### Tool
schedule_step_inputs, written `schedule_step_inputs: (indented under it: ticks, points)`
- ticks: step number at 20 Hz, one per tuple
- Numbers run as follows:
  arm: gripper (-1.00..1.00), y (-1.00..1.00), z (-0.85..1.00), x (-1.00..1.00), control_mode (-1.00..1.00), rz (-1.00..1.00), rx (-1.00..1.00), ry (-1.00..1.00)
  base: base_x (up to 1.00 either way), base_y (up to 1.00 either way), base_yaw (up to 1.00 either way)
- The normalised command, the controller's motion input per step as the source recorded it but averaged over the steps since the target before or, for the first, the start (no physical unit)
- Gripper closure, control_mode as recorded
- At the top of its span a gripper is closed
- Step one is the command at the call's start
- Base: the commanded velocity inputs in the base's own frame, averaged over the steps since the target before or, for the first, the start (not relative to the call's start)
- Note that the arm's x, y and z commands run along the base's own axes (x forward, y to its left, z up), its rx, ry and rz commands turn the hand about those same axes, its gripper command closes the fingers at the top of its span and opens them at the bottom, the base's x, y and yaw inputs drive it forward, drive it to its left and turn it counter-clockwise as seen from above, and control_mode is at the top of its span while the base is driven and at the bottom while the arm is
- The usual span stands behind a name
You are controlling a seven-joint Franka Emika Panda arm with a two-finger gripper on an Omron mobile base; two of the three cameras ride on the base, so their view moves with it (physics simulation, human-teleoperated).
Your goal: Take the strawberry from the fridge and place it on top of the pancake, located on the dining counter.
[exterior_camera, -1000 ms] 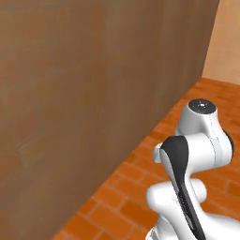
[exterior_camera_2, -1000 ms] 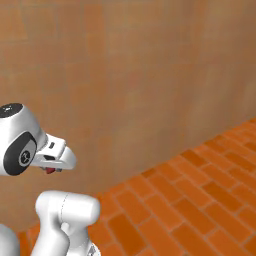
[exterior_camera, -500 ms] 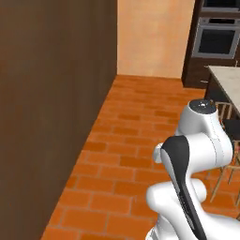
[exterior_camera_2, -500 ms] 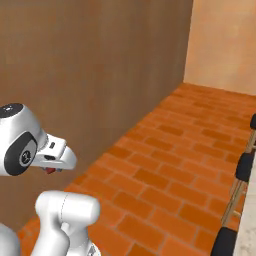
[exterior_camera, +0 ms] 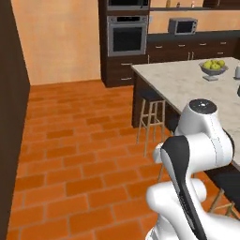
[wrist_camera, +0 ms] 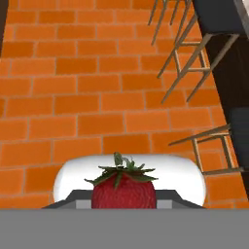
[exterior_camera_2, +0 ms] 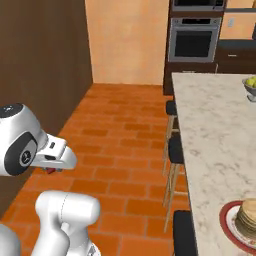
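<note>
Over orange brick floor (wrist_camera: 73,97), gripper (wrist_camera: 124,202) clamped on strawberry (wrist_camera: 124,187), carried low toward pancake (exterior_camera_2: 247,215) on dining counter (exterior_camera_2: 210,125).

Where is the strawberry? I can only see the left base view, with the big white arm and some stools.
Observer: The gripper has it. In the hand view the strawberry sits at the bottom, red with green leaves, above the brick floor.
Operator: Is there a pancake anywhere?
Observer: Yes. In the right base view a pale pancake lies on a red-rimmed plate, at the near end of the dining counter.
Operator: Is the strawberry over the counter yet?
Observer: No. In the right base view a bit of red shows under the hand, over the floor, with the stools between it and the counter.
</note>
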Motion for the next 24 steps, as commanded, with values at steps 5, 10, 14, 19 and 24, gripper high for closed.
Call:
schedule_step_inputs:
  ticks: [5, 10, 14, 19, 24]
  points:
    - [1.0, 0.0, 0.0, 0.0, 1.0, 0.0, 0.0, 0.0, 0.02, -0.04, -0.9]
    - [1.0, 0.0, 0.0, 0.0, 1.0, 0.0, 0.0, 0.0, 0.0, 0.0, -0.93]
    - [1.0, 0.0, 0.0, 0.0, 1.0, 0.0, 0.0, 0.0, 0.05, 0.0, -0.89]
    - [1.0, 0.0, 0.0, 0.0, 1.0, 0.0, 0.0, 0.0, 0.48, 0.0, -0.77]
    - [1.0, 0.0, 0.0, 0.0, 1.0, 0.0, 0.0, 0.0, 0.57, 0.24, -0.55]
